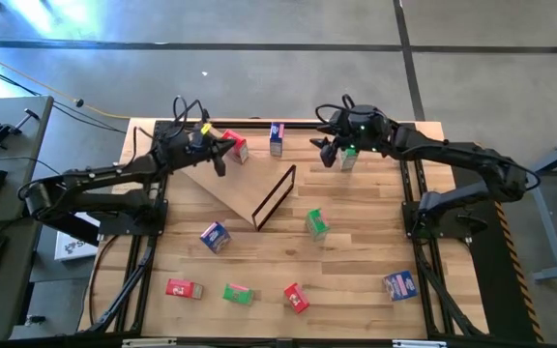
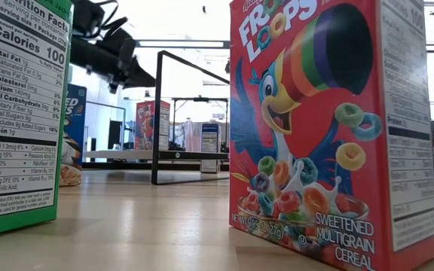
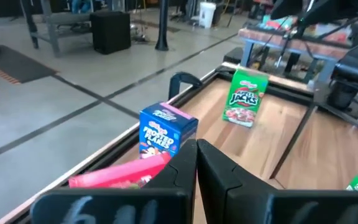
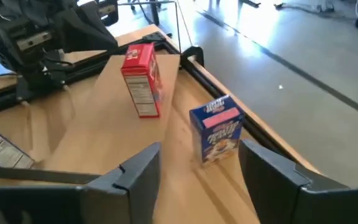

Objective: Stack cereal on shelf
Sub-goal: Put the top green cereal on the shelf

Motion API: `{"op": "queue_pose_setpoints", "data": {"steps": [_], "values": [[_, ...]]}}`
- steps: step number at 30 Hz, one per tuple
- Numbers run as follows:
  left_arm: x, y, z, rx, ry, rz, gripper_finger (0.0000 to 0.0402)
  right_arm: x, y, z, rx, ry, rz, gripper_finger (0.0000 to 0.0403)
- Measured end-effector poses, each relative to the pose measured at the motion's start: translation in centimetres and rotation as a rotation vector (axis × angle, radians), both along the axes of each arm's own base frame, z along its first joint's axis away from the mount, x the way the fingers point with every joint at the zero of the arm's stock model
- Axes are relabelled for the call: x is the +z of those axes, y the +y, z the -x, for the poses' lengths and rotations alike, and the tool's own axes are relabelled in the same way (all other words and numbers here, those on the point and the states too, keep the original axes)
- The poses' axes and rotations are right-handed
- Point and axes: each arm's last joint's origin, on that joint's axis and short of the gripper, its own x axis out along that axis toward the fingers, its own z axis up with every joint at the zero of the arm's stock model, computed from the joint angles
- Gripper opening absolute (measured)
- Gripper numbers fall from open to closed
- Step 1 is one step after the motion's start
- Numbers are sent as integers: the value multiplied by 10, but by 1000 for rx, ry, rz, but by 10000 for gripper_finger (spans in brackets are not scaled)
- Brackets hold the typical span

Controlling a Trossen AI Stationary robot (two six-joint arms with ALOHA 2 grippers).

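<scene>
Left hand is reaching over the far left part of the tabletop, its fingers shut near a red cereal box that is lying low beside them in the left wrist view. Right hand is hovering at the far right with fingers half open, beside a green box marked "Apple Jacks".

A blue box reading "Frosted Flakes" is standing at the far edge between the two hands; in the right wrist view it is showing between the right hand's half-open fingers.

The shelf, a tan plywood panel with a dark metal frame, is lying slanted across the middle of the tabletop, with the frame standing up at its near end.

Other cereal boxes are sitting scattered on the tabletop: a second green box, a second blue box, a front-row red box, a front-row green box, a tilted red box and a near-right blue box.

In the low view, a red "Froot Loops" box, reading "Sweetened Multigrain Cereal", is standing close to the camera, next to a green box side panel printed "Calories 100".
</scene>
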Motion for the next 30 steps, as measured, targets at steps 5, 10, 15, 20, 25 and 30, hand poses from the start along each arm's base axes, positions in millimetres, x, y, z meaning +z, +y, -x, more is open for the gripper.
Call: {"op": "queue_pose_setpoints", "data": {"steps": [5,10,15,20,25,30], "values": [[3,2,0,-67,4,4,5,-15,-4,-21,148,-27,-33,121],[8,10,5,-114,-81,35,5,-36,-9,-38,239,-3,-58,40],[0,9,7,-151,-69,72,5,-37,-10,-40,238,-7,-55,3],[-3,7,7,-165,-45,90,5,-37,-9,-38,238,2,-63,15],[-7,4,6,-190,4,78,5,-36,-9,-36,216,16,-59,19],[-10,3,7,-191,26,96,5,-24,-5,-23,162,32,-34,19]]}}
